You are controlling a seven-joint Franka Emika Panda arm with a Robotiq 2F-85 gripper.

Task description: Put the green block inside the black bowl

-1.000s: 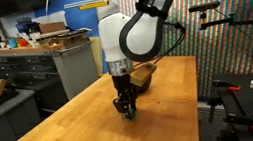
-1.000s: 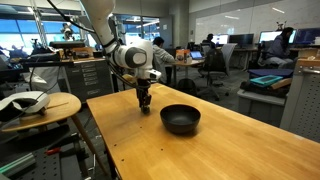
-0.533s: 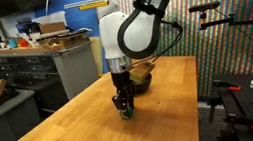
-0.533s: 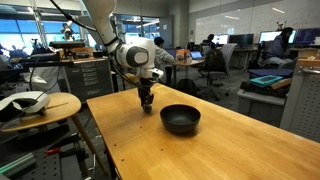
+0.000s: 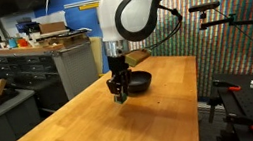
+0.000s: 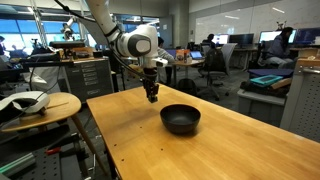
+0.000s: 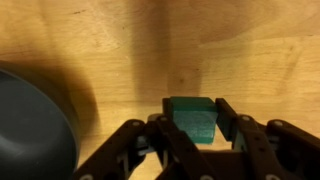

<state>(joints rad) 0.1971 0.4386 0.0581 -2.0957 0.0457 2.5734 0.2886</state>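
Jaws around smooth, cubic green block (image 7: 193,118)

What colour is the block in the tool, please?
The block is teal-green, clearest in the wrist view.

black bowl (image 7: 30,130) cropped at edge, green block (image 7: 192,113) partly hidden

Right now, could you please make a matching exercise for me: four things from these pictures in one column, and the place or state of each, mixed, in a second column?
Things
1. green block
2. black bowl
3. gripper
4. table

Places or states
A. stands on the table, empty
B. light wood, bears the bowl
C. clamped between two fingers, off the table
D. shut, in the air beside the bowl

Pairs: 1-C, 2-A, 3-D, 4-B
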